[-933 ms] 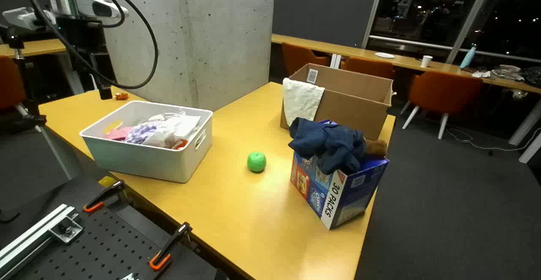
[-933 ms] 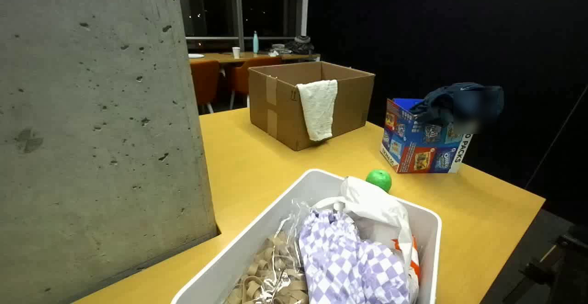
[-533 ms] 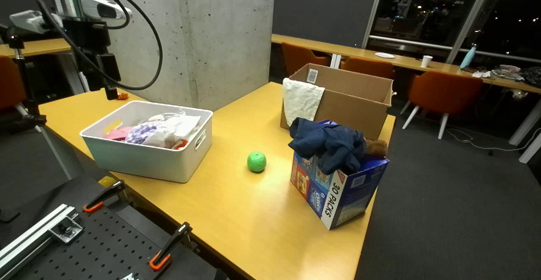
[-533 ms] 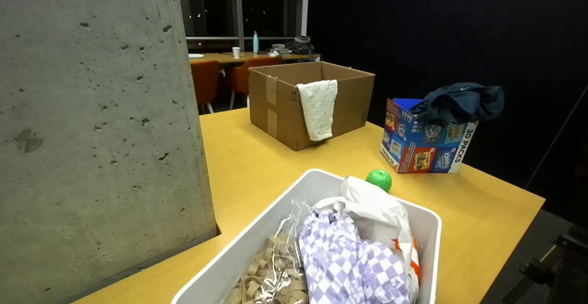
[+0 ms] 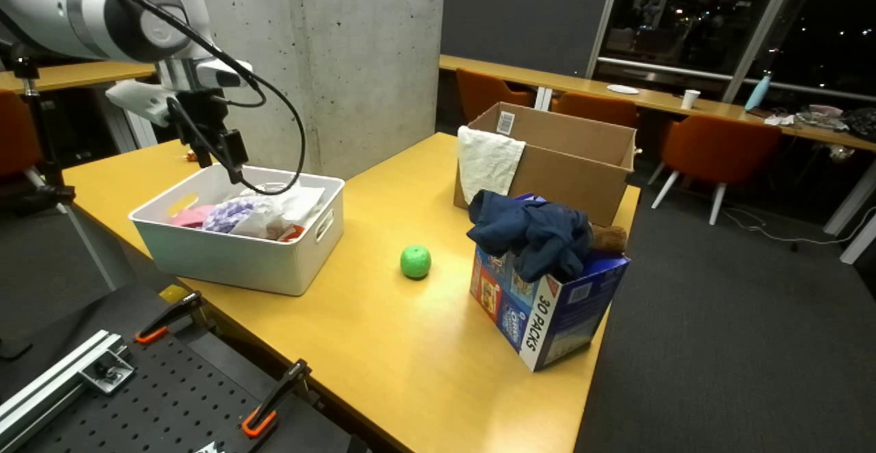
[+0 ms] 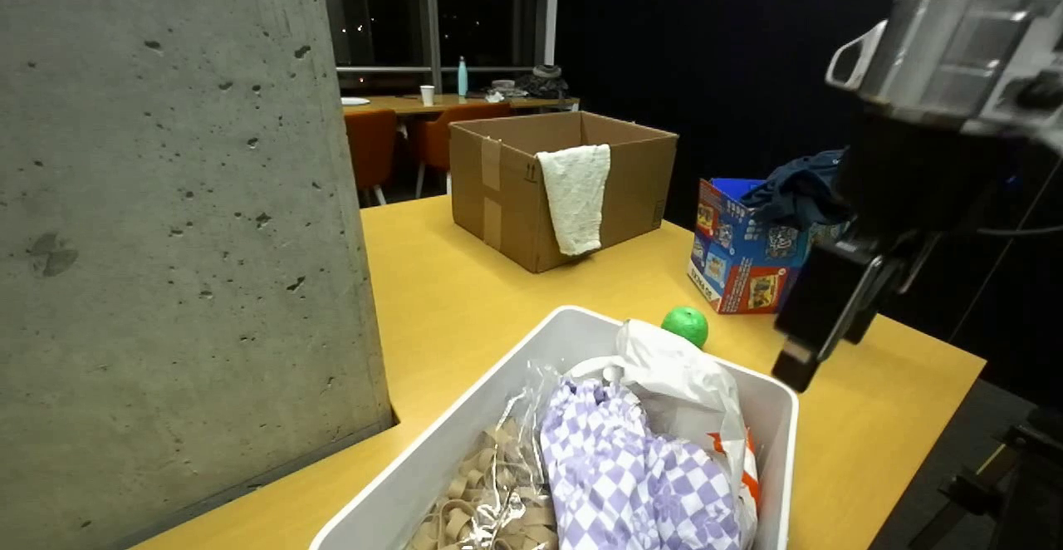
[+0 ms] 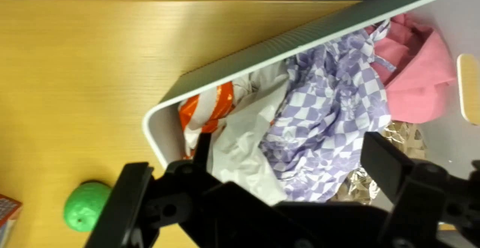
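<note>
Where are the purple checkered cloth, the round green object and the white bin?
Purple checkered cloth (image 7: 326, 122): in the wrist view, middle of its crumpled folds.
Round green object (image 5: 415, 262): in an exterior view, its camera-facing side.
White bin (image 5: 222, 259): in an exterior view, its long outer wall.

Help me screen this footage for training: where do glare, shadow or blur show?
In an exterior view, pale glare lies on the table near the bottom edge; in an exterior view, the clear bag glints brightly; in the wrist view, the green fruit looks soft, with shadow beside it, and the claw is dark with little detail.
</note>
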